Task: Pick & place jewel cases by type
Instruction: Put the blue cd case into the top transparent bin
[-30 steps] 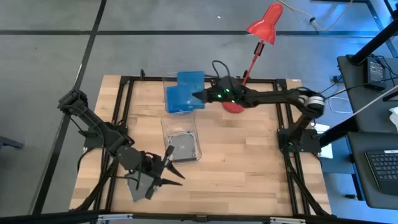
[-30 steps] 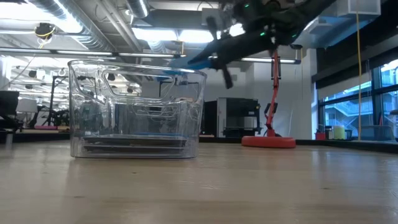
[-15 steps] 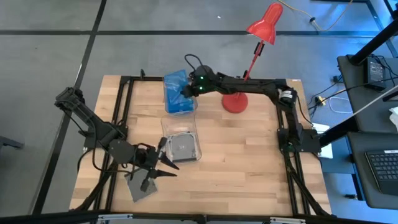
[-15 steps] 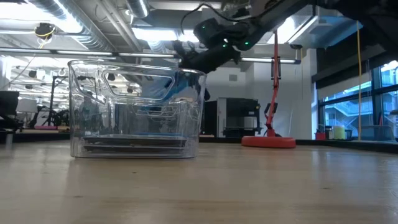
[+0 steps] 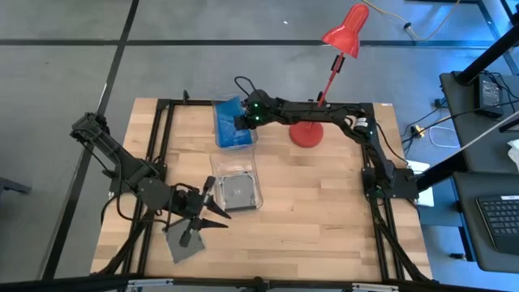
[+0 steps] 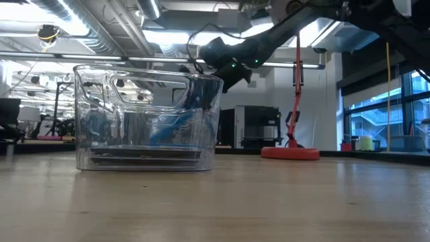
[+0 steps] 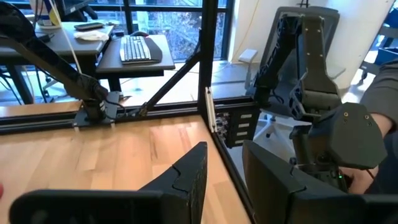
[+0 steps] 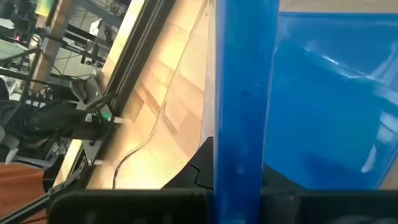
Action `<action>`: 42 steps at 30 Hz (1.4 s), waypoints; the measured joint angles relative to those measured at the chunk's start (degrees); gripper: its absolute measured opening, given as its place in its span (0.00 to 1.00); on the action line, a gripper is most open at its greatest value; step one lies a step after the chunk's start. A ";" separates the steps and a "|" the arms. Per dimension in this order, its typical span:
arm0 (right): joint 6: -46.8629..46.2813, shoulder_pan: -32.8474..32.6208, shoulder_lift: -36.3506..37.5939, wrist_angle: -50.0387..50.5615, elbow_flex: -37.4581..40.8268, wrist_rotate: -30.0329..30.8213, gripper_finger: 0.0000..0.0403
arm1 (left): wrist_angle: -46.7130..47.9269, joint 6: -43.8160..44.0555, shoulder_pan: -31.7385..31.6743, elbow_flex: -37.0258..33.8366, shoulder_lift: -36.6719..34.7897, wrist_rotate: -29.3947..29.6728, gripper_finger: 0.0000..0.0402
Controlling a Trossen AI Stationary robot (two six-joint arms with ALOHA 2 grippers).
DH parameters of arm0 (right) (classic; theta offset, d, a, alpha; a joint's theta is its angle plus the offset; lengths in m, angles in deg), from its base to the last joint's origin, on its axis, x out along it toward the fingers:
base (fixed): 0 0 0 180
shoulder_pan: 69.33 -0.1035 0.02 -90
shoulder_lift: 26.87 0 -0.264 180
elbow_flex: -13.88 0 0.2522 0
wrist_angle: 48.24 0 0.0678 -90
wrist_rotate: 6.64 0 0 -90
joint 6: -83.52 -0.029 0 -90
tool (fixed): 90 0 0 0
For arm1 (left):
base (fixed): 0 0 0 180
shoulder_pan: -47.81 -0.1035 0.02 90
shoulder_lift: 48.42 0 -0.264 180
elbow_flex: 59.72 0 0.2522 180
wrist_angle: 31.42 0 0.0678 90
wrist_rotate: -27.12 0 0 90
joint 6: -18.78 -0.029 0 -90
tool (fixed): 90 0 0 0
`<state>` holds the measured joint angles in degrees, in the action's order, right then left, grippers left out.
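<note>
My right gripper reaches from the table's right to the far clear bin and is shut on a blue jewel case. That bin holds more blue cases. In the low view the held case shows slanted, through the near bin's wall. The near clear bin holds grey cases with a disc showing. My left gripper hovers open near the table's front left, its fingers apart with nothing between them. A grey jewel case lies flat on the table under that arm. My right gripper pinches the blue case's two flat faces between its two fingers; the right wrist view shows the case's edge. The fingers come from the table's right, slanting down. The case hangs tilted, its lower end inside the far bin; whether it touches the cases there, I cannot tell.
A red desk lamp stands on its round base just right of the far bin, its head leaning out past the table's far edge. A black frame runs along the table's sides. Bare wood lies right of the near bin.
My right gripper has gone toward the table's left edge and down, tipping its fingers downward. The blue case it holds has gone from nearly flat above the far bin to slanted inside it. My left gripper has drawn back a little toward the left edge.
</note>
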<state>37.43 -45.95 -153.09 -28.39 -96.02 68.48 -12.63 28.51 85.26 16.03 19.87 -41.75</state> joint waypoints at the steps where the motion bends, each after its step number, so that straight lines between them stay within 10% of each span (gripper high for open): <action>1: 0.49 0.02 0.00 0.00 0.00 -0.13 0.04 | -0.01 -0.08 0.00 0.00 0.00 0.00 0.25; 20: 5.32 0.02 0.00 -0.09 0.00 -0.98 0.35 | 0.12 -0.91 -0.07 0.00 0.02 0.26 0.25; 42: 8.48 0.04 4.61 7.50 0.09 2.50 0.36 | 17.76 18.61 -0.07 0.00 0.02 4.68 0.24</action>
<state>45.91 -45.91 -148.48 -20.89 -95.93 70.99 5.14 47.12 85.20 16.03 19.90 -37.07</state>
